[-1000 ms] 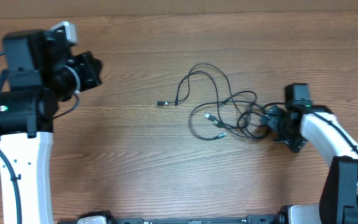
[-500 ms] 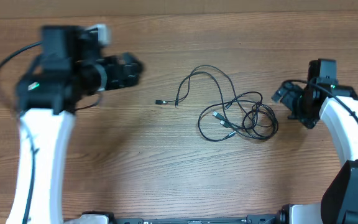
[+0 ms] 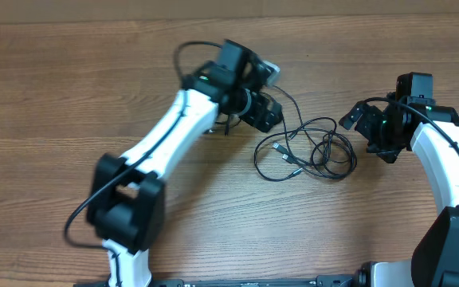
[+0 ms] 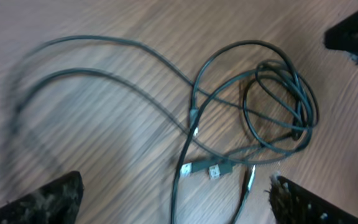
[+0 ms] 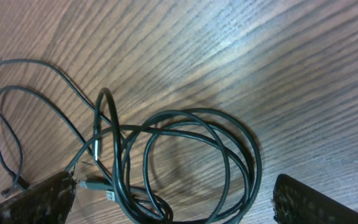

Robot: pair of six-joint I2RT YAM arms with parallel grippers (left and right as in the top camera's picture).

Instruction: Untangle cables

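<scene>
The left claw [image 3: 263, 113] hangs wide open and empty over the loose strands of the cables [image 3: 309, 151], whose knotted coil lies on the table [image 3: 70, 72] toward four o'clock from it. The bundle's long axis runs roughly from ten o'clock to four o'clock, with loose tails at the left and tight rings at the right. The right claw [image 3: 363, 131], also spread wide and holding nothing, sits near the rings at their two o'clock, so I judge it nearer the coil.
</scene>
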